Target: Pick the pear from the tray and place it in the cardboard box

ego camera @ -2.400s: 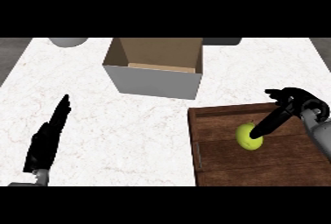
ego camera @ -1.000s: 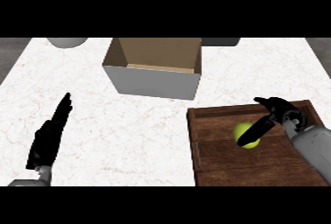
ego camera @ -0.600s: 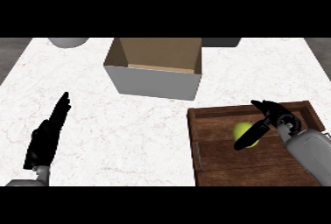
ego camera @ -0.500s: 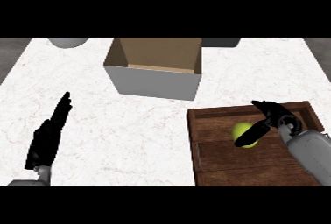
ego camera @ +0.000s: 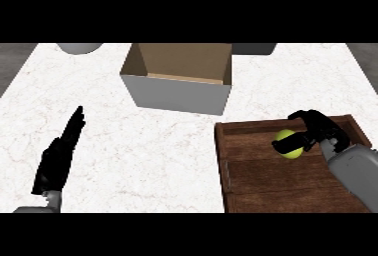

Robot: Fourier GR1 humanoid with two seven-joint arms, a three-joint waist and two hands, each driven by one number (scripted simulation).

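Observation:
The yellow-green pear sits over the far half of the brown wooden tray at the lower right. My right hand has its fingers and thumb curled round the pear from the right and hides part of it. The open cardboard box stands on the white counter behind the tray and a little to its left. At the lower left, my left hand rests open with straight fingers pointing away from me, far from the pear and the box.
A grey round object is cut off by the upper edge at the far left. A dark grey object shows behind the box at the far right. White marble counter lies between my left hand and the tray.
My right hand has drawn in and curled round the pear, which has shifted slightly up and right in the view. The left hand has not moved.

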